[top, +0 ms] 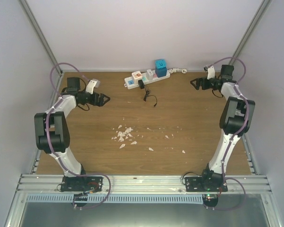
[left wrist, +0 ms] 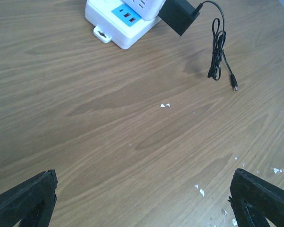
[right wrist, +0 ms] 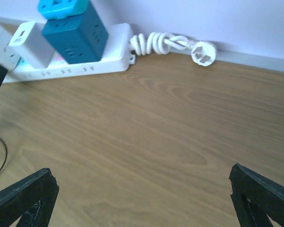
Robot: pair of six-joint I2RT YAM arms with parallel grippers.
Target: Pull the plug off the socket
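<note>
The socket [top: 129,82], a long white power strip, lies along the back wall. A black plug [top: 141,84] sits in its near side, its thin black cord [top: 149,98] bunched on the table. On top stand a white adapter [top: 150,73], a blue cube adapter [top: 160,67] and a small white-and-orange piece [top: 137,74]. My left gripper [top: 104,99] hovers open, left of and nearer than the strip. In the left wrist view the socket [left wrist: 109,21] and black plug [left wrist: 179,15] lie far ahead of the open left gripper [left wrist: 144,182]. My right gripper [top: 194,83] is open, right of the strip; its view shows the right gripper [right wrist: 142,172] over bare wood.
The strip's own white cord [right wrist: 161,43] is coiled at its right end against the wall, ending in a white plug [right wrist: 202,53]. White scraps [top: 125,135] litter the middle of the wooden table. Walls close the back and both sides.
</note>
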